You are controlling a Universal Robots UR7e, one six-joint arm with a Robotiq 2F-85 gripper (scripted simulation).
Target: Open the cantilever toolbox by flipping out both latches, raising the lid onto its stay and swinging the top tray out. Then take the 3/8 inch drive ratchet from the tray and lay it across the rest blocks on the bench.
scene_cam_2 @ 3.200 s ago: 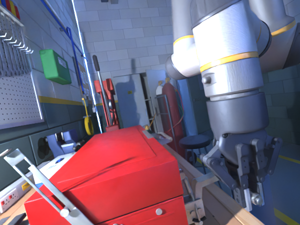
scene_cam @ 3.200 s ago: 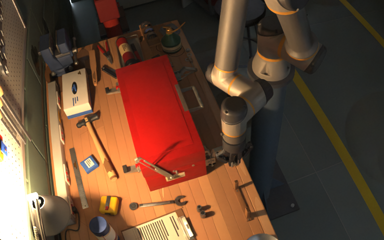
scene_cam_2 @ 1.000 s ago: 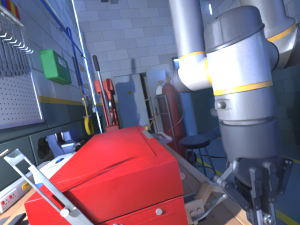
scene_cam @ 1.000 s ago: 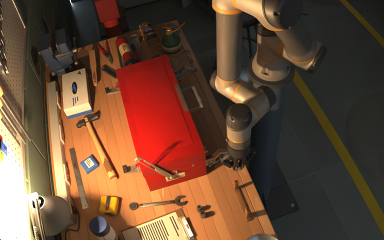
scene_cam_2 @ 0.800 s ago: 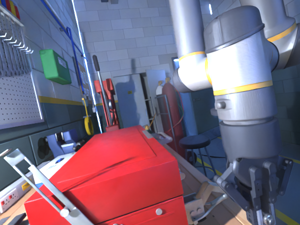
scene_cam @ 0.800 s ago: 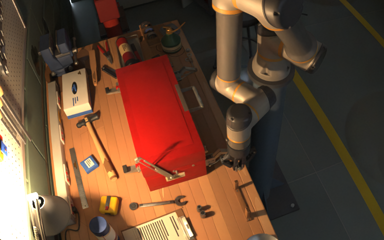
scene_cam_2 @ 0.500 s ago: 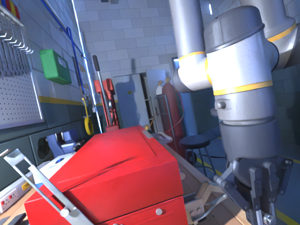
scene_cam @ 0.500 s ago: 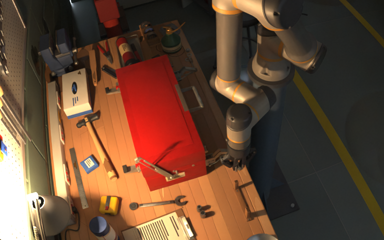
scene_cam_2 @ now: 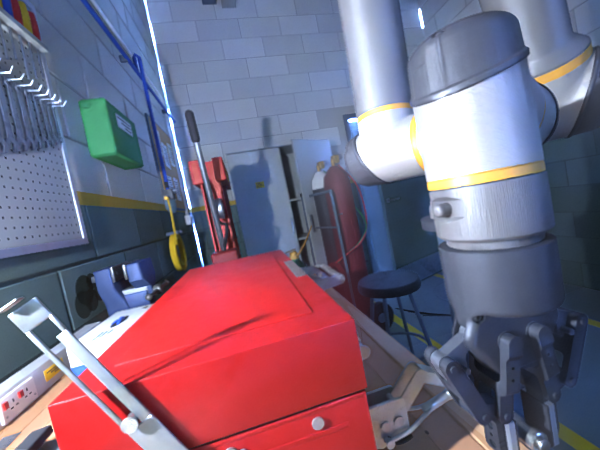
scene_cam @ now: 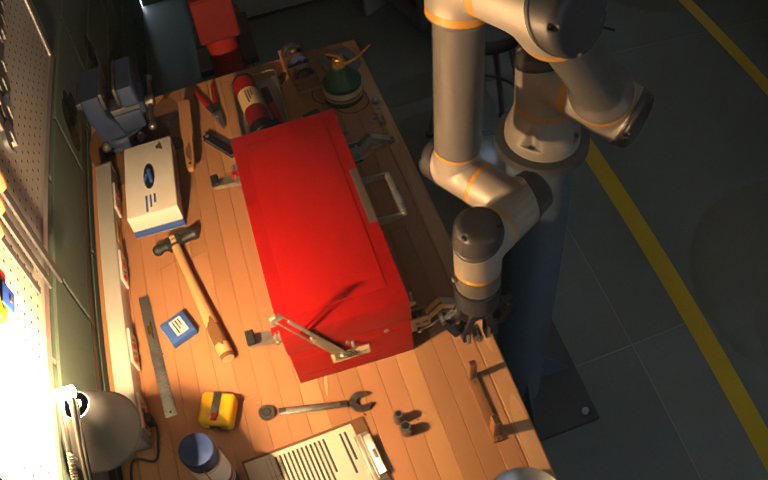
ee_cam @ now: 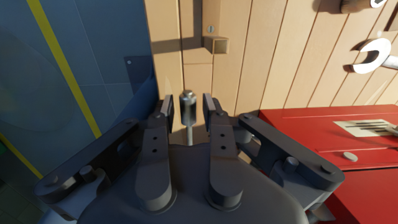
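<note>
The red cantilever toolbox (scene_cam: 317, 238) stands closed in the middle of the bench. Its near latch (scene_cam: 429, 318) is flipped out from the box's front side, toward the bench edge. The latch's round handle tip (ee_cam: 187, 105) lies between the fingers of my gripper (ee_cam: 186, 107). My gripper (scene_cam: 474, 331) is open and holds nothing. The far latch (scene_cam: 368, 142) sticks out from the same side. A grey lid handle (scene_cam: 385, 195) lies on that side too. The ratchet is hidden inside the box. Two rest blocks (scene_cam: 484, 390) sit on a strip near the bench's front corner.
A white box (scene_cam: 153, 187) lies behind the toolbox. A hammer (scene_cam: 195, 286), a steel rule (scene_cam: 157, 356), a yellow tape measure (scene_cam: 218, 408), a wrench (scene_cam: 317, 405) and two sockets (scene_cam: 403, 421) lie on the bench. A clipboard (scene_cam: 323, 455) sits at the near end.
</note>
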